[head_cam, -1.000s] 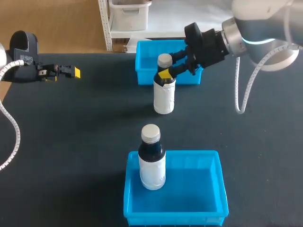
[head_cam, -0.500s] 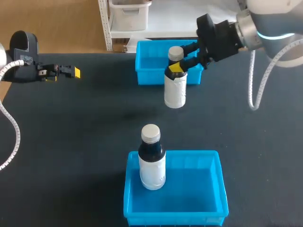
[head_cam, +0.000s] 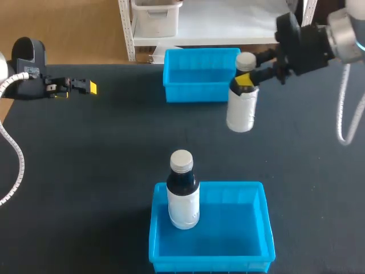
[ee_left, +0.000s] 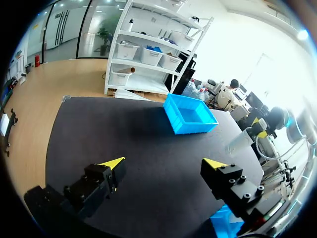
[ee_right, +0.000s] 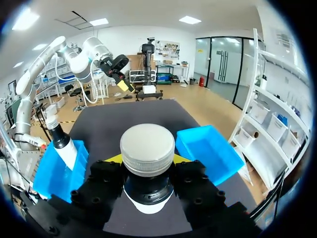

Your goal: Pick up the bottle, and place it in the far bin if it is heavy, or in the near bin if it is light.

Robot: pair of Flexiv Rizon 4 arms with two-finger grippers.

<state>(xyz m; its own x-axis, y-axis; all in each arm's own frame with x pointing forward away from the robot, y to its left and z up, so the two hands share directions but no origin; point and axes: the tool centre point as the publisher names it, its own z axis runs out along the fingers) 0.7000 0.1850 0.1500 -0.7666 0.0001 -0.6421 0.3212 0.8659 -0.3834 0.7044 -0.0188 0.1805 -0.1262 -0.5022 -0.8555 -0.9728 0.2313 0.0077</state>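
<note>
- The right gripper (head_cam: pixel 246 80) comes in from the upper right of the frame and is clamped on the neck of the bottle (head_cam: pixel 240 111), just under its pale cap (head_cam: pixel 245 59)
- That bottle is upright, just right of the far bin (head_cam: pixel 197 91) at upper middle
- A second bottle (head_cam: pixel 183 197) stands in the near bin (head_cam: pixel 239 251) at lower middle
- The left gripper (head_cam: pixel 85 87) sits at upper left over the dark worktop (head_cam: pixel 102 171), fingers spread wide and holding nothing

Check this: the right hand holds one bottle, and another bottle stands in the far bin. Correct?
No. The head view shows the other bottle standing in the near bin; the far bin is empty. The right hand does hold one bottle.
</note>
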